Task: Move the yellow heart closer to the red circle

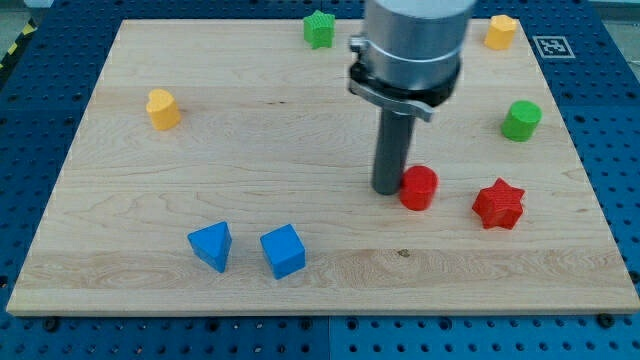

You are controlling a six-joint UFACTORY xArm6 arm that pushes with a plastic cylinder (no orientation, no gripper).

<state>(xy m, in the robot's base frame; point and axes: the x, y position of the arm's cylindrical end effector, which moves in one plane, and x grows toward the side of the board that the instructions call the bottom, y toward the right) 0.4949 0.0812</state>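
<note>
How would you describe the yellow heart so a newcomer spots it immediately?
Start at the wooden board and look to the view's left edge, upper part. The yellow heart sits there alone, far from my tip. The other yellow block lies in the top right corner.

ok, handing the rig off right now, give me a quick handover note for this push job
Tip: my tip is down on the board, right against the view's left side of the red circle; whether it touches, I cannot tell.
Job's things: the yellow heart sits far off at the view's upper left. There is a second yellow block at the view's top right, so don't mix them up.
Done: nothing visible; heart and circle are far apart.
Left: bring the tip round to the heart's far side (the view's left) and push it toward the view's right and slightly down to the circle. The path between looks free of blocks.
</note>
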